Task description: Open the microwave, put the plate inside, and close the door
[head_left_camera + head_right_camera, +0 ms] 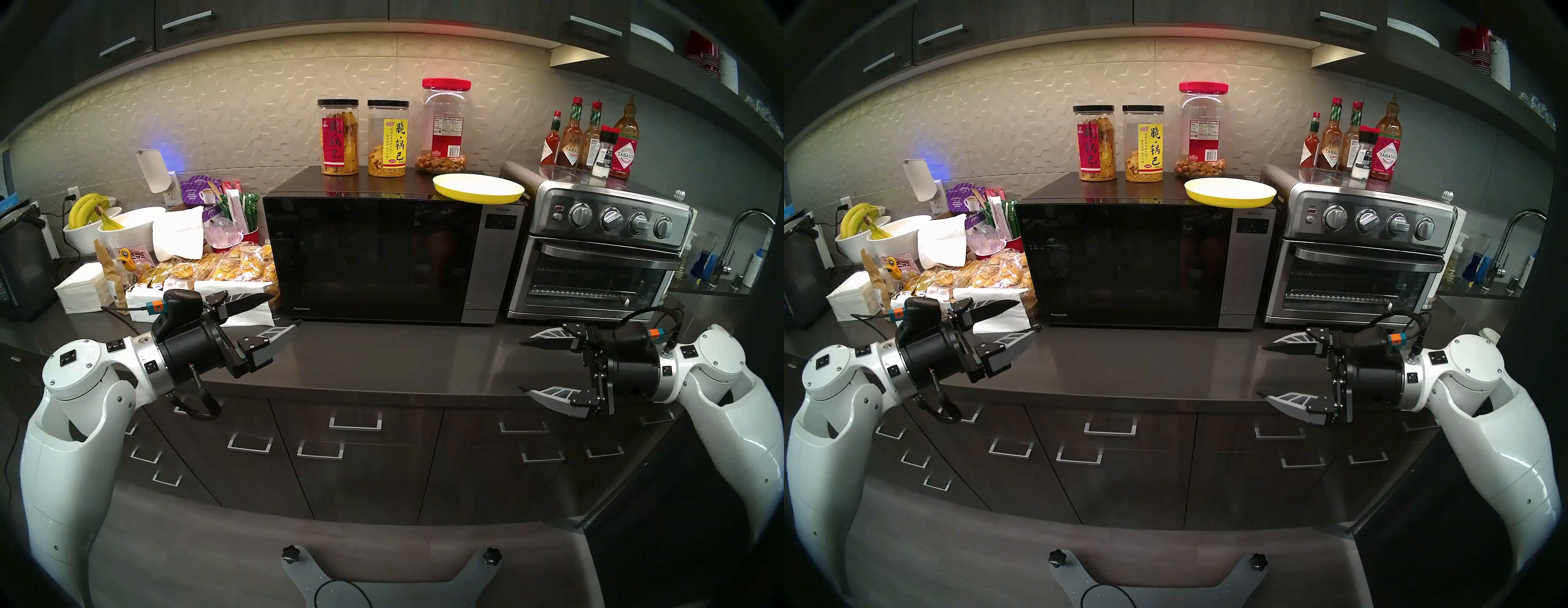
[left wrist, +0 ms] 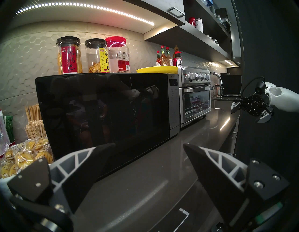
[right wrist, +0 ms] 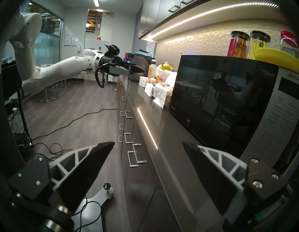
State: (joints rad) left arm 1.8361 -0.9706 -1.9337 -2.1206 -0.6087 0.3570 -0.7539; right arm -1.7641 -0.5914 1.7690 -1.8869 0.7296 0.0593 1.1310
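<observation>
While spread wide and holding nothing, left gripper [image 1: 286, 311] near lower left corner of microwave [image 1: 382, 254], just above countertop [image 1: 382, 361]. Right gripper [image 1: 524, 366] likewise parted and empty, over counter's front edge, below toaster oven [image 1: 594, 254]. Door [image 1: 365, 259] shut. Yellow plate [image 1: 478, 188] atop microwave's right front corner, overhanging slightly, in front of red-lidded jar [image 1: 444, 125].

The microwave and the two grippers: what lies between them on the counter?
Nothing: in the head view, bare counter separates the microwave from the open left gripper and open right gripper.
</observation>
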